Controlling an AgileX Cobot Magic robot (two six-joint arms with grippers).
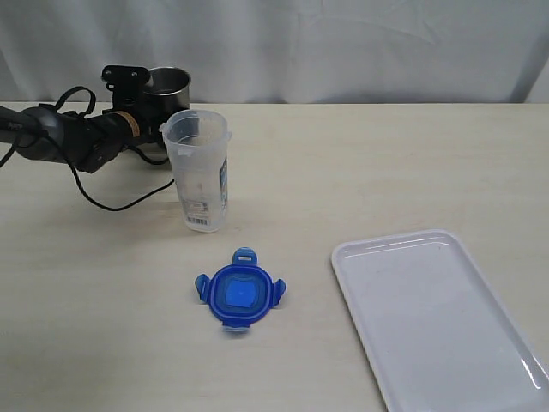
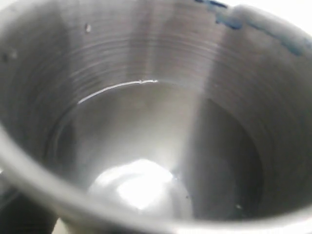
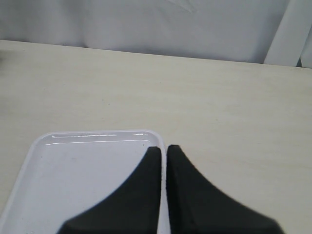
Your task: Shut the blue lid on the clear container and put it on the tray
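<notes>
The blue lid (image 1: 241, 294) lies flat on the table, in front of the clear container (image 1: 199, 172), which stands upright and open. The white tray (image 1: 437, 318) rests at the front right with nothing on it. My left gripper (image 1: 144, 101) is at the back left against the grey steel cup (image 1: 168, 86). The left wrist view is filled by the cup's inside (image 2: 146, 97), and its fingers are hidden. My right gripper (image 3: 163, 148) is shut with nothing in it and hangs over the tray's rim (image 3: 97, 134). It is outside the exterior view.
A black cable (image 1: 111, 202) from the left arm trails on the table left of the container. White curtain (image 1: 343, 43) closes the back edge. Bare tabletop (image 1: 386, 163) lies between the container and the tray.
</notes>
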